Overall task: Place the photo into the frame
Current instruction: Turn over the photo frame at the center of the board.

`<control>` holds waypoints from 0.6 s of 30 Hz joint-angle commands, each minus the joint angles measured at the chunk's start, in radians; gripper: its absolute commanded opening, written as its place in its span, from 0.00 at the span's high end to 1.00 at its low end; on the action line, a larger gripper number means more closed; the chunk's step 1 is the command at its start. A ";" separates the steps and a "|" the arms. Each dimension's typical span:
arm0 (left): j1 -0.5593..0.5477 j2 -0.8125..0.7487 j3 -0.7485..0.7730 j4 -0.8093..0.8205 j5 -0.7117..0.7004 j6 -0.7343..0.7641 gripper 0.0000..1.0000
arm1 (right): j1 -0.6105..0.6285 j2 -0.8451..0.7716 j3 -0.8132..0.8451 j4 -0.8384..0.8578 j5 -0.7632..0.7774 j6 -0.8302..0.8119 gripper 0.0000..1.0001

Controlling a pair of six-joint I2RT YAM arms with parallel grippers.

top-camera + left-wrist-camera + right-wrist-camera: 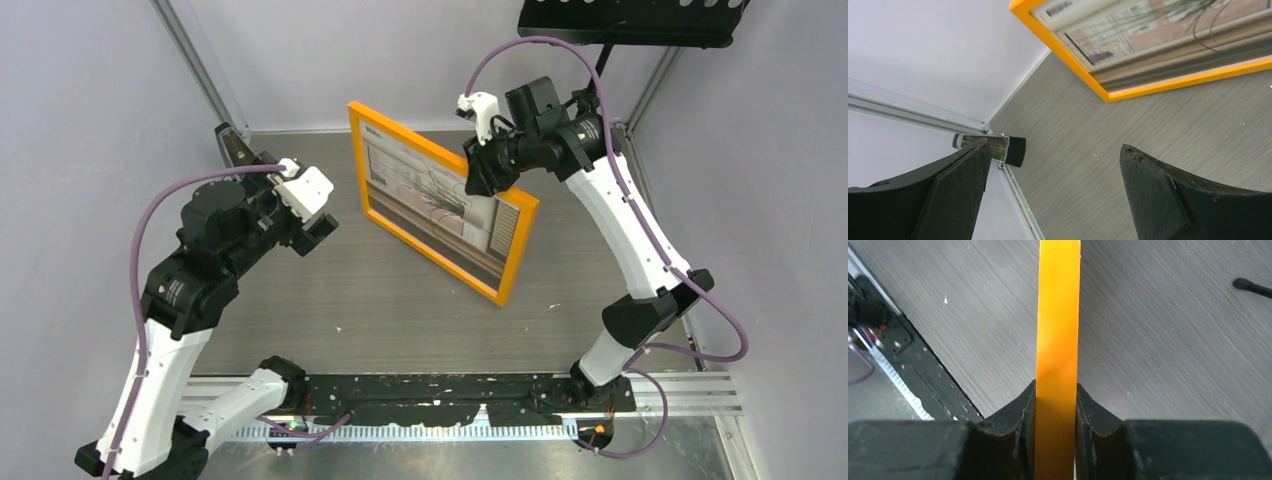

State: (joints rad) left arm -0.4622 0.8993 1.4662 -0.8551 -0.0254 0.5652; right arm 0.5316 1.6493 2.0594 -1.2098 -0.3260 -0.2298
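The orange frame (pixel 512 260) is held tilted in the air above the middle of the table, facing left. The photo (pixel 440 208) of a window and spiky plant shows inside it. My right gripper (pixel 482 168) is shut on the frame's top edge; in the right wrist view the orange edge (pixel 1058 340) runs between the two black fingers (pixel 1013 415). My left gripper (pixel 318 222) is open and empty, left of the frame and apart from it. The left wrist view shows the frame's lower corner (pixel 1108 92) with the photo (pixel 1128 35) above the fingers (pixel 1153 190).
Grey wood-grain table (pixel 330 300) with white enclosure walls. A black music stand stands at the back right. A black rail (pixel 450 395) runs along the near edge. A small black-capped clear piece (pixel 993 147) lies at the back left corner.
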 commanded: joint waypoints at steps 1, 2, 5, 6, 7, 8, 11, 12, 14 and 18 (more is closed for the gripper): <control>0.007 0.005 -0.046 0.055 0.015 -0.046 0.00 | -0.086 -0.015 -0.023 0.186 -0.134 0.163 0.94; 0.007 0.006 -0.055 0.056 0.017 -0.049 0.00 | -0.101 -0.024 -0.070 0.225 -0.143 0.180 0.94; 0.007 0.010 -0.075 0.061 0.021 -0.053 0.00 | -0.165 -0.055 -0.189 0.321 -0.188 0.272 0.94; 0.007 0.012 -0.083 0.063 0.021 -0.056 0.00 | -0.176 -0.074 -0.254 0.372 -0.193 0.288 0.94; 0.007 0.014 -0.091 0.065 0.021 -0.057 0.00 | -0.193 -0.085 -0.288 0.400 -0.203 0.322 0.94; 0.007 0.016 -0.099 0.068 0.022 -0.059 0.00 | -0.202 -0.106 -0.365 0.463 -0.209 0.340 0.94; 0.007 0.022 -0.123 0.080 0.057 -0.070 0.00 | -0.242 -0.148 -0.583 0.614 -0.266 0.448 0.94; 0.006 0.025 -0.134 0.085 0.058 -0.076 0.00 | -0.254 -0.172 -0.630 0.708 -0.278 0.476 0.94; 0.006 0.024 -0.157 0.101 0.062 -0.082 0.00 | -0.266 -0.206 -0.773 0.857 -0.309 0.555 0.94; 0.007 0.025 -0.200 0.120 0.077 -0.097 0.00 | -0.273 -0.239 -1.010 1.107 -0.335 0.681 0.94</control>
State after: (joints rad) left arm -0.4622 0.9249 1.2953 -0.8043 0.0177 0.5003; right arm 0.2420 1.4376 1.2263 -0.4377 -0.6106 0.3367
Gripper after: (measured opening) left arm 0.994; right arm 0.308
